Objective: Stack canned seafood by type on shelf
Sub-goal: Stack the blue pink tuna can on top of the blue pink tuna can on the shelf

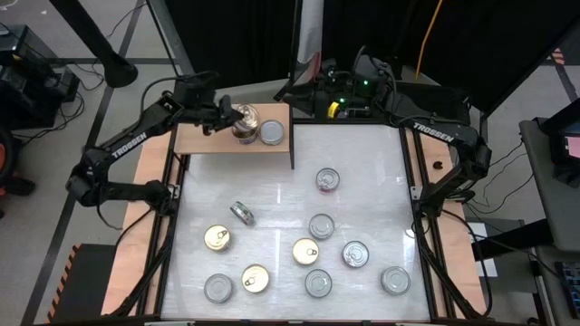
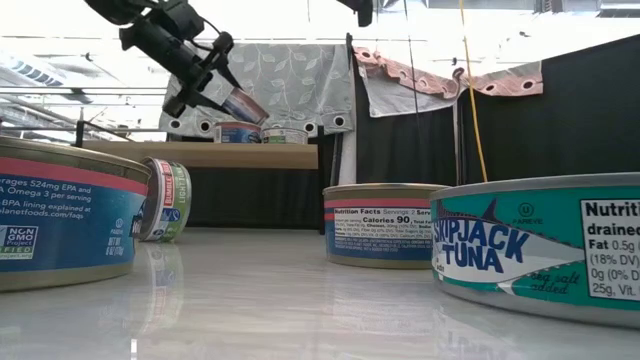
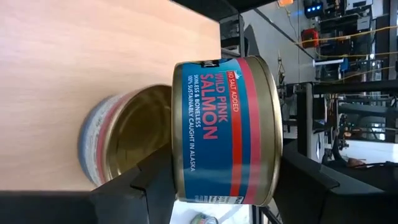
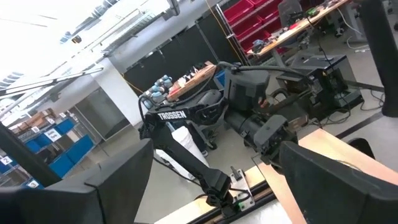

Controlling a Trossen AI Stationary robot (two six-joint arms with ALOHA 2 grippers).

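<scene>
My left gripper [image 1: 228, 116] is over the light-wood shelf [image 1: 204, 138] at the table's far left, shut on a blue and red salmon can [image 3: 227, 130]. The can hangs tilted just above a gold-lidded can [image 3: 127, 140] that stands on the shelf. A silver-lidded can [image 1: 272, 133] stands beside that one. Several more cans stand on the white table, among them one [image 1: 328, 179] near the shelf. One can [image 1: 242, 213] lies on its side. My right gripper [image 4: 214, 155] waits open and high behind the table's far edge, holding nothing. My left gripper pinches the salmon can between its two fingers, one finger [image 3: 149, 183] at each flat end, near the rim [image 3: 180, 180]. The fingers come slanting down from the table's left. The can is lifted clear and tilted, its label [image 2: 240, 103] side-on above the shelf can.
The shelf has a dark upright panel [image 1: 292, 145] on its right end. Cans with gold lids [image 1: 217, 238] [image 1: 305, 251] and silver lids [image 1: 355, 254] [image 1: 395, 280] are scattered over the near half. The table's middle strip holds few cans.
</scene>
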